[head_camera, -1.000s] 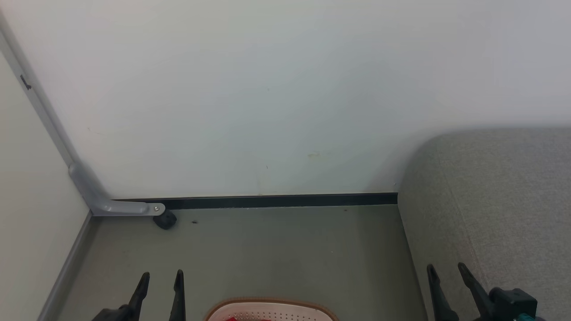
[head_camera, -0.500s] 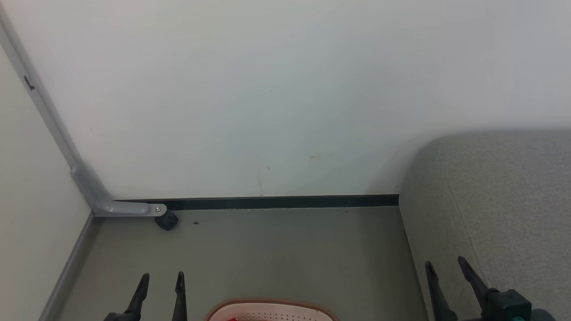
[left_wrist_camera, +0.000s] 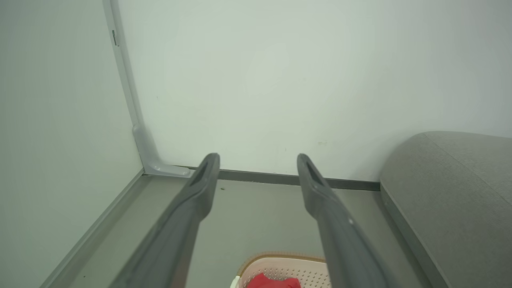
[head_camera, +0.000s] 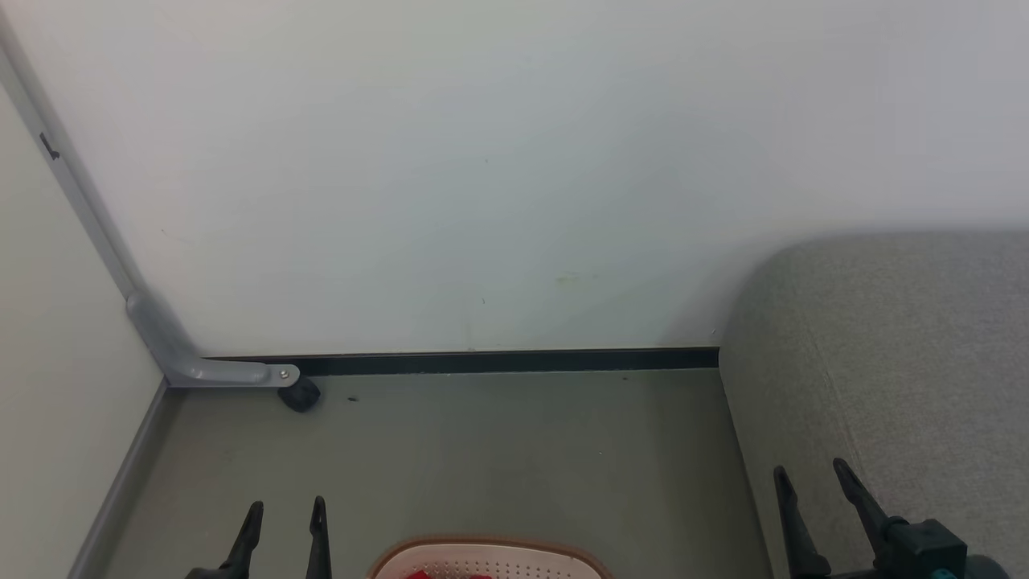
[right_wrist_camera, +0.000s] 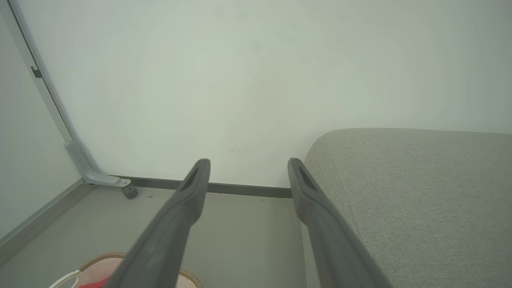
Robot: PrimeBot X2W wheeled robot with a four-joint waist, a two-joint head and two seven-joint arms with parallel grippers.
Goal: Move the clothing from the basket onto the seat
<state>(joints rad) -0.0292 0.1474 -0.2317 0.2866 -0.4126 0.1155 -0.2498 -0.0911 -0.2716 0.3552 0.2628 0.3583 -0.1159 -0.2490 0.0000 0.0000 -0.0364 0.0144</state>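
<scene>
We noted the clothing (left_wrist_camera: pixel 274 282) lying inside the basket (head_camera: pixel 514 560). The left gripper (head_camera: pixel 288 507) stood left of the basket and the right gripper (head_camera: pixel 809 468) right of it, by the seat (head_camera: pixel 900 362). The 2 were wide open and empty, evidently poised for pickup.

Clothing (left_wrist_camera: pixel 274 282) in basket (left_wrist_camera: pixel 280 256), seat (left_wrist_camera: pixel 452 192) to right
</scene>
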